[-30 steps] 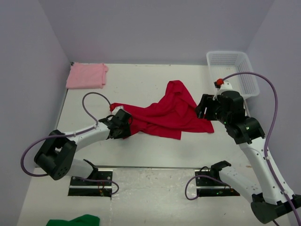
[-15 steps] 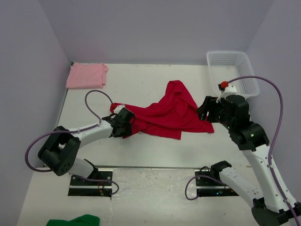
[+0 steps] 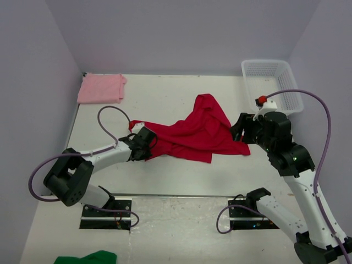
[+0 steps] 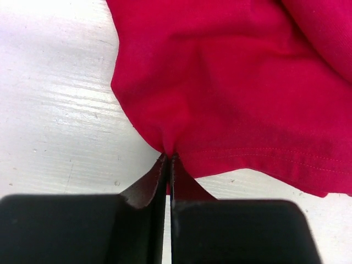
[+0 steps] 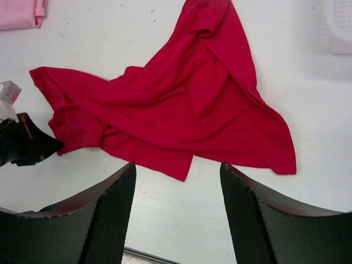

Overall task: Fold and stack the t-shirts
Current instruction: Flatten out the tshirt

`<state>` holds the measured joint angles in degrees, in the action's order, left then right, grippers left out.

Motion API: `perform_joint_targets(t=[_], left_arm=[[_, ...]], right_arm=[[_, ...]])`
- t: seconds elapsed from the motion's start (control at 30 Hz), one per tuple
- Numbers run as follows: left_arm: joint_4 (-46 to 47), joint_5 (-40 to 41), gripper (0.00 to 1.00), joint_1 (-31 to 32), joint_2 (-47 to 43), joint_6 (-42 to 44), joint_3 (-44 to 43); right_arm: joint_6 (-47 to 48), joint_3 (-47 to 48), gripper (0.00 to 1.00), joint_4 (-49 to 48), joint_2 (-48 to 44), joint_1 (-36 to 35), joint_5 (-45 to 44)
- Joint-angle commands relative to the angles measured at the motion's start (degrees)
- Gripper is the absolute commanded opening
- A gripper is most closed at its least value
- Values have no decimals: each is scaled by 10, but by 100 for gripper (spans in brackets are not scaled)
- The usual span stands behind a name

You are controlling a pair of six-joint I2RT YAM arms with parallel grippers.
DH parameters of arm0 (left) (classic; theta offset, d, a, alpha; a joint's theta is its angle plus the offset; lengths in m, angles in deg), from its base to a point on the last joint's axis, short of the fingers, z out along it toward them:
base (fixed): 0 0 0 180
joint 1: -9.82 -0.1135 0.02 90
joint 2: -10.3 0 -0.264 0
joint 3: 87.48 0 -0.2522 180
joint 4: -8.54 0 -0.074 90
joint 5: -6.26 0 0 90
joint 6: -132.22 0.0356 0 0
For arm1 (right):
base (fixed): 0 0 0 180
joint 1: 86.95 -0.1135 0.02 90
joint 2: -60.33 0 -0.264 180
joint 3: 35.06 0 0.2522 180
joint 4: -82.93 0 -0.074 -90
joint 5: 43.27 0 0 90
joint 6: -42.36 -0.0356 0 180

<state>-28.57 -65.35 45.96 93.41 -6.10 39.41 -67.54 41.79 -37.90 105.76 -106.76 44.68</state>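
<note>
A crumpled crimson t-shirt point(image 3: 195, 132) lies mid-table, also filling the left wrist view as the red t-shirt point(image 4: 242, 88) and spread below the right wrist camera as the red t-shirt point(image 5: 176, 110). My left gripper point(image 3: 147, 144) is shut on the shirt's left hem edge; its jaws pinch a fold of cloth at the left gripper point(image 4: 168, 157). My right gripper point(image 5: 177, 170) hovers open above the table just in front of the shirt, empty; in the top view the right gripper point(image 3: 237, 126) sits at the shirt's right corner. A folded pale pink t-shirt point(image 3: 101, 88) rests at the back left.
A white mesh basket point(image 3: 272, 82) stands at the back right. A green cloth point(image 3: 85, 257) lies off the table's near left. Purple walls close in the back and sides. The left arm's cable point(image 3: 107, 118) loops over the table.
My left gripper has closed on the red shirt's left edge after sliding slightly toward it. The right arm shifted a little to the right earlier, then stayed still.
</note>
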Motion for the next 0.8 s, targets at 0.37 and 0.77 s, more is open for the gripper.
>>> perform_joint_targets(t=[0.37,0.77], left_arm=[[-227,65,0,-53,-145,11,-84],[-241,97,0,-216,-201,125,-134]], right_arm=[[-86,-55,69,-20,77,0,-12],[-164,-165,68,-51,156,0,-52]])
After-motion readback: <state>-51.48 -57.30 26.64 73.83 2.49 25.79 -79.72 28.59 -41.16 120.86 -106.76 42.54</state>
